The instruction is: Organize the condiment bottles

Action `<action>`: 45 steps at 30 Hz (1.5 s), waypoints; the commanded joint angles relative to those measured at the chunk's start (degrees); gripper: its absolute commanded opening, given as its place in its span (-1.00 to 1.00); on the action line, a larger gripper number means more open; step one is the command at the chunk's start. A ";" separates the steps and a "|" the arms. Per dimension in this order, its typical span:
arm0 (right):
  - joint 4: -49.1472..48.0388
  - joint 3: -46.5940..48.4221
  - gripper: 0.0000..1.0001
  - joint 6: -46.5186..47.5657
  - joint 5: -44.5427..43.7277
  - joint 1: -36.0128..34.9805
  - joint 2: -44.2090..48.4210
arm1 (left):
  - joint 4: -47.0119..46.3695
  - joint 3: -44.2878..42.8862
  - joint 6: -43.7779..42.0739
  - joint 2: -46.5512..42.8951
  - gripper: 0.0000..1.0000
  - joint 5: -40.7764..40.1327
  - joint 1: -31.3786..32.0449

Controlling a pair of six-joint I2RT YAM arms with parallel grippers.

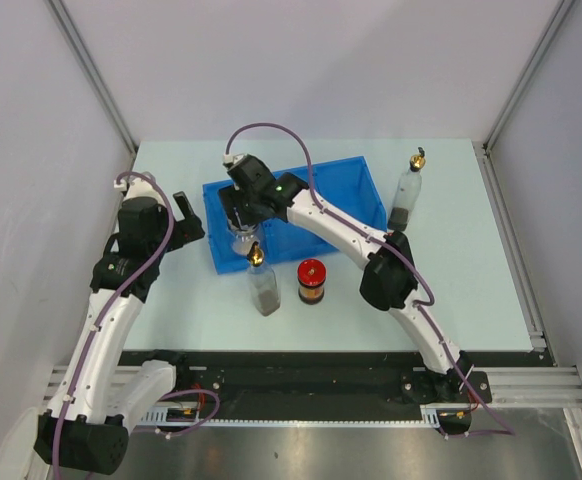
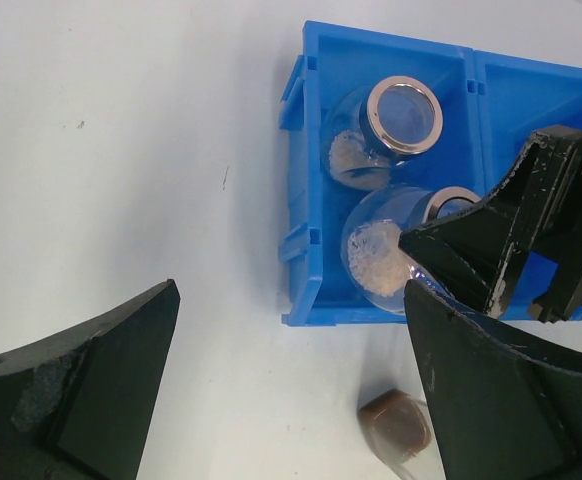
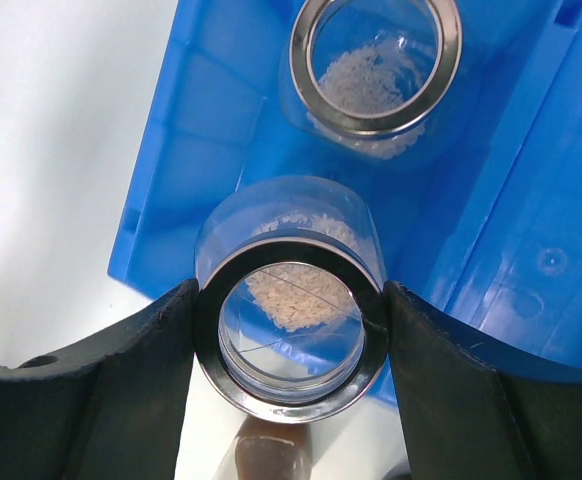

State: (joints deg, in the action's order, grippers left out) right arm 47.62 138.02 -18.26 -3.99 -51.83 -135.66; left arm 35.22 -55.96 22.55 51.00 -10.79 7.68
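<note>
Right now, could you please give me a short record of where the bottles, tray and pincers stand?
Right pincer: shut on near short jar, in left compartment of blue tray
Other short jar: same compartment, farther back
Left pincer: open, over table left of tray
On table: tall bottle and red-lidded jar before tray; second tall bottle far right

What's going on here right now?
The right pincer grips a short clear jar at the left compartment of the blue tray, beside a matching jar inside. The left pincer hangs open over the table. A tall bottle and a red-lidded jar stand outside the tray's near side, a second tall bottle off to its right.
</note>
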 commanded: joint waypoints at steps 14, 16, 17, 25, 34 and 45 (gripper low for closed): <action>-7.71 1.64 -0.93 2.53 -2.43 0.77 -4.18 | -2.53 0.86 0.22 0.41 0.99 0.15 -0.56; -8.06 1.47 -0.90 2.62 -2.52 0.77 -4.62 | -2.70 0.95 0.22 0.59 0.99 0.06 -0.56; -8.24 1.38 -0.89 2.79 -2.69 0.77 -4.79 | -2.70 1.03 0.13 0.68 0.99 0.15 -0.56; -8.33 1.03 0.03 3.41 -3.04 0.68 -5.23 | -3.14 1.30 0.04 1.38 0.99 0.50 -0.65; -8.42 0.68 0.67 4.02 -2.60 0.68 -4.18 | -3.14 1.21 -0.13 1.38 0.99 1.21 -0.65; -6.66 0.24 0.99 4.02 -2.25 1.12 0.82 | -4.20 1.21 -2.42 -0.55 0.99 6.56 -0.65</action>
State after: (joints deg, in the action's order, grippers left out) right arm 39.79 137.99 -14.92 -5.13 -51.62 -140.55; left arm 33.54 -55.05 21.91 52.51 -8.27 7.53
